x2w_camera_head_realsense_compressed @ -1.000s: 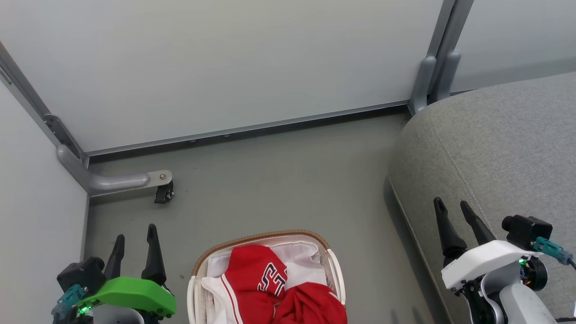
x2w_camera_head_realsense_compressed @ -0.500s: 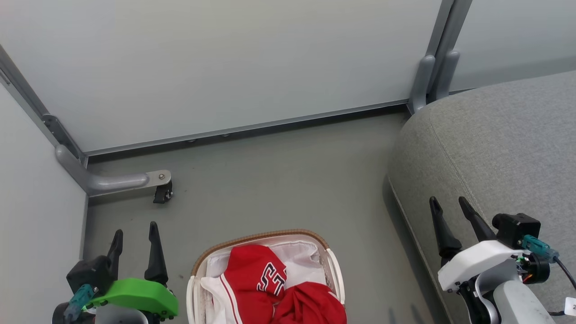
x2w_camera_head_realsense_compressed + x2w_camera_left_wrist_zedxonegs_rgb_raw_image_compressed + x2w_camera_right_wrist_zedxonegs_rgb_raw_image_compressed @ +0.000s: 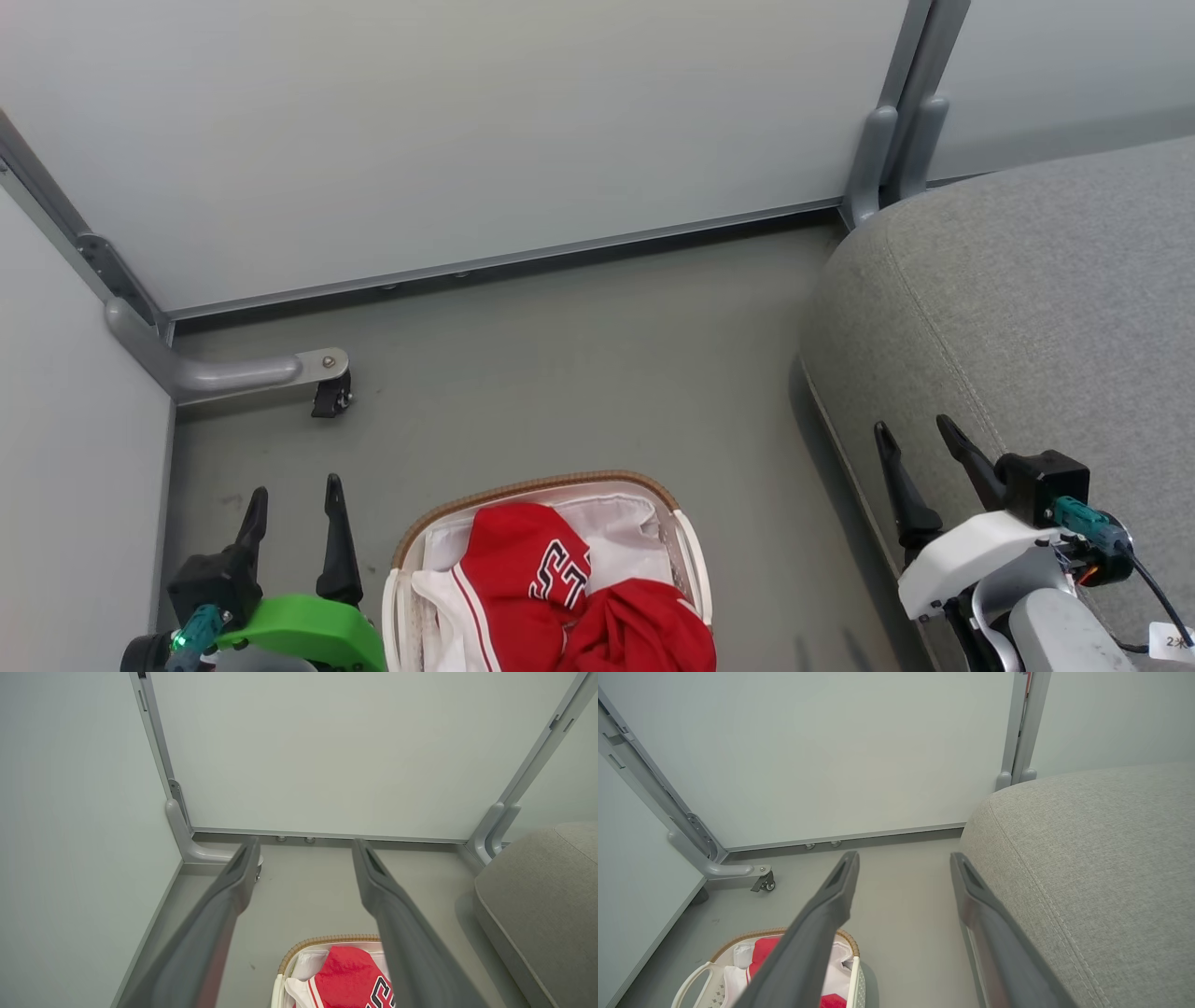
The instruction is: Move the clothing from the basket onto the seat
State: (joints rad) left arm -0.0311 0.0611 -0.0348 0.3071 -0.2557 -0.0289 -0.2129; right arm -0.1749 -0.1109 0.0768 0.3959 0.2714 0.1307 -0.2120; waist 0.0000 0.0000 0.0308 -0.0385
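Observation:
The white basket (image 3: 686, 551) with a brown woven rim stands on the floor at the bottom middle of the head view. Red and white clothing (image 3: 523, 569) fills it, a red jersey with black-and-white lettering on top. The basket (image 3: 303, 946) and clothing (image 3: 348, 973) also appear low in the left wrist view, and the basket (image 3: 698, 973) at the lower left of the right wrist view. The grey seat (image 3: 1036, 308) fills the right side. My left gripper (image 3: 293, 499) is open, left of the basket. My right gripper (image 3: 915, 431) is open over the seat's left edge.
Pale partition panels close the back and left. A grey metal foot with a small black caster (image 3: 331, 397) juts onto the floor at the left. A grey post (image 3: 887, 159) stands at the seat's far corner. Bare grey floor (image 3: 579, 373) lies between basket and panels.
The head camera has shifted a little. Both grippers have edged inward toward the basket and sit slightly lower in view; their jaws stay open. The clothing has not moved.

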